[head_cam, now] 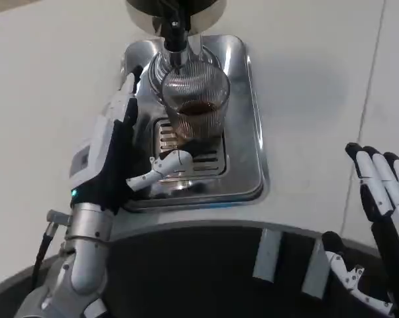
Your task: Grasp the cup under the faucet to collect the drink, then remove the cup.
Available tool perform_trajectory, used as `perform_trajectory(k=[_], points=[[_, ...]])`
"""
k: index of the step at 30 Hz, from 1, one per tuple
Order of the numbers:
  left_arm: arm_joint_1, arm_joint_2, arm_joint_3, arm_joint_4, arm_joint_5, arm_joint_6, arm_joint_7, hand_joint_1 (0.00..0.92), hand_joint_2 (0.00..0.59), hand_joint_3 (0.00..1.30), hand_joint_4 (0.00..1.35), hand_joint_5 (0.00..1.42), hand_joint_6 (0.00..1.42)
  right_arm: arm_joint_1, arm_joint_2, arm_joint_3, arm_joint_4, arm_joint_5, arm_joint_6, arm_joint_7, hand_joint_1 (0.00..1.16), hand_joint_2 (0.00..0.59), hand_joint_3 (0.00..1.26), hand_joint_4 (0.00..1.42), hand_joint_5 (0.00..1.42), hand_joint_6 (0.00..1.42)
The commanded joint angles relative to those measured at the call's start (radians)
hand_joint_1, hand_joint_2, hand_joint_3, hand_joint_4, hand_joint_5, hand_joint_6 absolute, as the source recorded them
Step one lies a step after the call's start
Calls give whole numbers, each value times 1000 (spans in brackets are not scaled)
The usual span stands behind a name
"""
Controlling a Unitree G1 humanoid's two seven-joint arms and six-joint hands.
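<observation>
A ribbed clear glass cup (pixel 195 103) with dark drink in its lower part stands on the grille of the steel drip tray (pixel 247 152), right below the black faucet (pixel 175 30). My left hand (pixel 112 149) hovers just left of the cup, its fingers (pixel 128 93) stretched toward the machine with a gap to the glass. Its thumb (pixel 161 167) reaches across in front of the cup's base; I cannot tell whether it touches. My right hand (pixel 384 192) hovers at the right edge, fingers apart, holding nothing.
The drink machine's dark round body (pixel 179 8) rises at the top behind the faucet. White tabletop (pixel 312 73) spreads right and left of the tray. A dark curved edge (pixel 206 265) of the robot's body crosses the bottom.
</observation>
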State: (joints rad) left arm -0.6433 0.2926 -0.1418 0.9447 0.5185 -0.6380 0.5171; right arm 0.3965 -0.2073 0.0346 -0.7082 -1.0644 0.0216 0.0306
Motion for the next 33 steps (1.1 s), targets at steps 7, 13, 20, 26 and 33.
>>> perform_trajectory(k=[7, 13, 20, 26, 33], points=[[-31, -38, -25, 39, -5, -28, 46, 326, 54, 0, 0, 83, 102, 2, 15, 13, -27, -14, 25, 55, 635, 452, 0, 0, 0, 0], [-39, -43, -38, 42, -1, -37, 51, 326, 54, 0, 0, 85, 106, -1, 29, 34, -28, -33, 37, 65, 625, 446, 0, 0, 0, 0], [-51, -51, -49, 55, -1, -42, 49, 327, 54, 0, 0, 90, 108, -3, 40, 42, -21, -38, 43, 75, 617, 444, 0, 0, 0, 0], [-62, -61, -54, 66, 1, -36, 49, 327, 54, 0, 0, 98, 110, -20, 38, 34, -13, -26, 52, 87, 616, 448, 0, 0, 0, 0], [-82, -71, -59, 85, 1, -26, 58, 327, 54, 0, 0, 117, 125, -37, 39, 40, -11, -23, 64, 104, 612, 445, 0, 0, 0, 0]])
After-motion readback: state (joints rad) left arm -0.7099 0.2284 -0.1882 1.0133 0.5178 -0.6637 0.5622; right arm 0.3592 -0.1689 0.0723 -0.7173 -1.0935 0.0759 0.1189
